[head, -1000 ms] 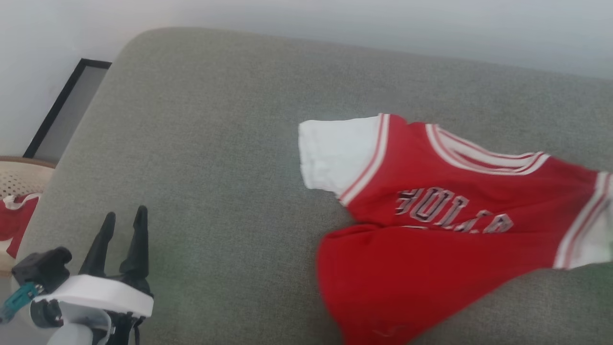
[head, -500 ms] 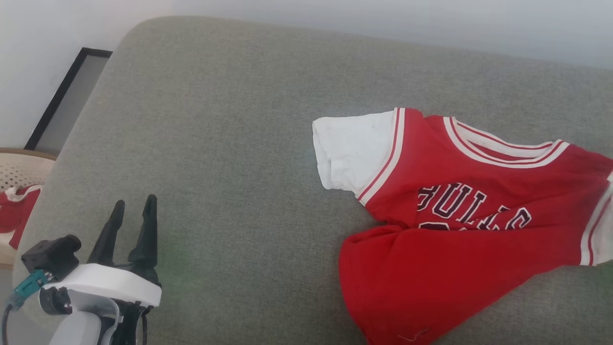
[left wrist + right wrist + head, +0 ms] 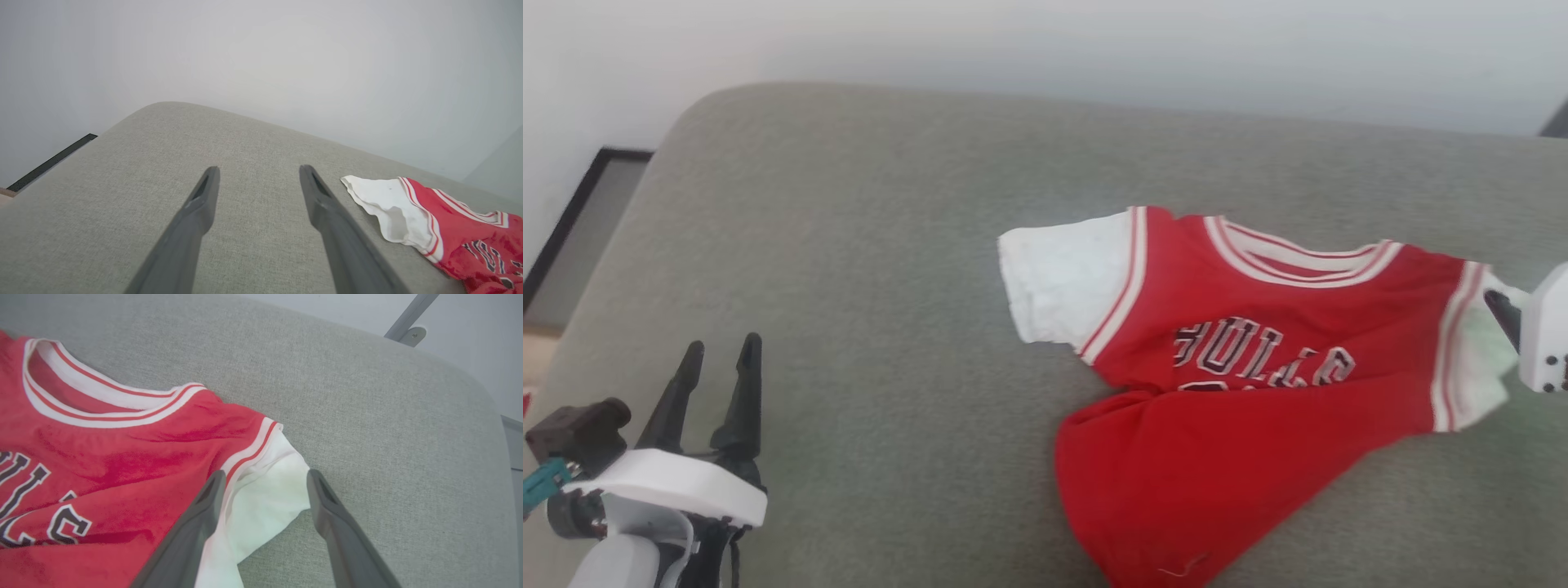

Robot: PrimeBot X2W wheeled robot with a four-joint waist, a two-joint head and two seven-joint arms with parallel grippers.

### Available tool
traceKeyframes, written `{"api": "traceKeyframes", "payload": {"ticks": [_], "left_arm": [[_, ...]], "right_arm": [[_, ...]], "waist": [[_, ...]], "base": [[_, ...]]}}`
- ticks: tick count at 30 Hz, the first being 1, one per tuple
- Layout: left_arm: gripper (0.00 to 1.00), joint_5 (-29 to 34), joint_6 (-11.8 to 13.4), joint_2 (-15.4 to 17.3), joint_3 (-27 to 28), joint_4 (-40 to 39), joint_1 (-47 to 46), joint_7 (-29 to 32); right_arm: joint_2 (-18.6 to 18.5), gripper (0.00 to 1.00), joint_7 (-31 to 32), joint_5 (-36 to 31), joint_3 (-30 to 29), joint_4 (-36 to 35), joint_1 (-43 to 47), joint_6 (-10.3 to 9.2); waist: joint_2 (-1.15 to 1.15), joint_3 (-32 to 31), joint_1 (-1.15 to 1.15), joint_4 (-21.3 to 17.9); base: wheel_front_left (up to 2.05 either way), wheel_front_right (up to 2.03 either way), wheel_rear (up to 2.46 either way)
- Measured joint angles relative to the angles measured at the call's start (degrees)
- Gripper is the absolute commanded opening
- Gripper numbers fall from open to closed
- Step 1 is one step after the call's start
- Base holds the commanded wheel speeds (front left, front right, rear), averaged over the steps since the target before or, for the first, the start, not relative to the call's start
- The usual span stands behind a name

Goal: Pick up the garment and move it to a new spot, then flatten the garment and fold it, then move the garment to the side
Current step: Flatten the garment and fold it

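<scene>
The red shirt point(image 3: 1241, 392) lies rumpled on the right half of the grey cushion point(image 3: 849, 245), one white sleeve between the spread, released fingers of the right end effector point(image 3: 264, 475), so a careless retreat may snag and drag it; the left end effector point(image 3: 723, 343), also released, hovers near left.

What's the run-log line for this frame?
garment: rumpled on cushion, not flattened | left gripper: open, apart from garment | right gripper: open over white sleeve
</scene>
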Motion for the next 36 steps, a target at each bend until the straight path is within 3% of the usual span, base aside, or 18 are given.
{"api": "traceKeyframes", "payload": {"ticks": [9,22,36], "left_arm": [[1.0,-0.01,1.07,1.96,0.33,-2.92,1.95,2.45],[1.0,-0.3,2.53,3.26,1.04,-5.24,4.76,3.31],[1.0,-0.85,2.79,3.42,1.11,-3.81,6.38,2.66]], "right_arm": [[3.12,1.0,-12.62,-1.27,-1.33,-8.32,3.34,-0.01],[11.18,1.0,-29.37,-9.95,-7.02,-18.5,12.02,-0.01],[16.26,1.0,-34.99,-12.16,-11.05,-19.73,20.31,-0.01]], "waist": [[0.0,-2.68,0.0,-5.71],[0.0,-5.77,0.0,-12.67],[0.0,-6.61,0.0,-14.91]], "base": [[0.0,0.0,0.0],[0.0,0.0,0.0],[0.0,0.0,0.0]]}}
